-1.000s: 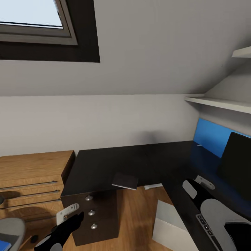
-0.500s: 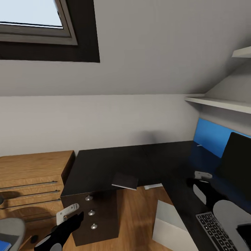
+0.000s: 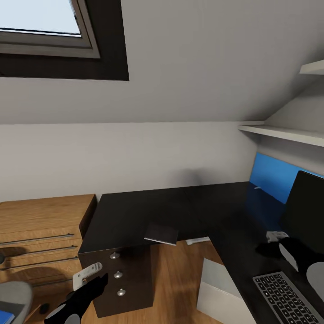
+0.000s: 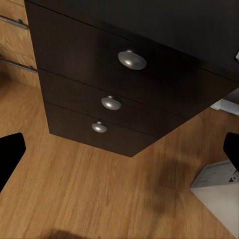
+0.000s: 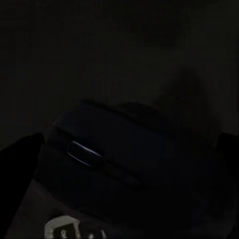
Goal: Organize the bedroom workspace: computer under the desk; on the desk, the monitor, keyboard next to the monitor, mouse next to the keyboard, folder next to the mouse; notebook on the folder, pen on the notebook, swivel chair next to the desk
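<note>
Mouse (image 5: 107,149) fills my right wrist view, close under the right gripper (image 3: 270,245); whether its jaws are parted I cannot tell. Keyboard (image 3: 283,297) lies at five o'clock on the desk (image 3: 148,211). My left gripper (image 3: 92,281) hangs open beside the drawers (image 4: 119,102).

Colours of the workspace.
Black surface (image 3: 135,211) with silver drawer knobs (image 4: 132,59); grey notebook (image 3: 161,233); black-keyed, silver-framed keyboard (image 3: 283,297); blue wall panel (image 3: 270,175); brown wooden floor (image 4: 99,194).

Glossy black arm shells with pale grey panels, a white-grey perforated bracket by the left gripper (image 3: 96,281), another at the right gripper (image 3: 266,248).
</note>
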Controlling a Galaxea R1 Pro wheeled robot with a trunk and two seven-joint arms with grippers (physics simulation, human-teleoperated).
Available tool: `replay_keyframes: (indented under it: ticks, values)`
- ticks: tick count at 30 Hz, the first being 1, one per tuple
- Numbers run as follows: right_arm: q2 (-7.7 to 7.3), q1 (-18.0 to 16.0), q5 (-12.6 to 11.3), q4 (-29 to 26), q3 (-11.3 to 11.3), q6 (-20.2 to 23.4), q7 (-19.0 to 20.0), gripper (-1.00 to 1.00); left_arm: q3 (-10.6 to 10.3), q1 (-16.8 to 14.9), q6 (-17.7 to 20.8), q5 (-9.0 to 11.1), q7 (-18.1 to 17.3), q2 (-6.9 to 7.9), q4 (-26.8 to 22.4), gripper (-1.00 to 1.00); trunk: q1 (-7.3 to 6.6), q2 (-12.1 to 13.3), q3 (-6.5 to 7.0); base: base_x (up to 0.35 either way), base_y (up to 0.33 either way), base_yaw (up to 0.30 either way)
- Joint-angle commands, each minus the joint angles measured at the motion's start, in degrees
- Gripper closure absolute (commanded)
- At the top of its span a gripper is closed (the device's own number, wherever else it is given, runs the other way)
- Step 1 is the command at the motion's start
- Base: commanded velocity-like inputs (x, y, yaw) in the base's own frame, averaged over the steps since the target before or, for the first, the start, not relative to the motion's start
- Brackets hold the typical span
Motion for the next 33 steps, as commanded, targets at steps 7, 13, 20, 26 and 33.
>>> replay_keyframes:
  ticks: [7,13,20,26,33]
  values:
    - [0.12,-0.04,5.74,1.55,1.66,0.43,5.74,1.00,-0.11,-0.02,0.15,0.56,0.51,0.04,-0.10,-1.00,0.01,-0.05,-0.06,0.000,0.000,0.000]
    - [0.58,-0.04,6.94,1.72,2.11,0.68,6.28,1.00,-0.11,-0.02,0.23,0.63,0.40,0.10,-0.19,-1.00,0.01,-0.05,-0.06,0.000,0.000,0.000]
    - [1.18,-0.04,7.09,1.69,2.10,0.71,6.22,1.00,0.14,-0.02,0.17,0.88,0.38,0.10,-0.75,-1.00,0.01,-0.05,-0.06,0.000,0.000,0.000]
    - [1.21,-0.04,7.08,1.67,1.92,0.64,6.07,1.00,0.54,-0.02,0.01,0.99,0.45,0.04,-1.07,-1.00,1.11,-2.06,-0.96,0.000,0.000,0.000]
    - [2.14,-0.04,7.19,1.76,2.02,0.64,5.89,1.00,0.59,-0.02,-0.01,0.99,0.47,0.04,-1.15,-1.00,2.64,-4.86,-2.22,0.000,0.000,0.000]
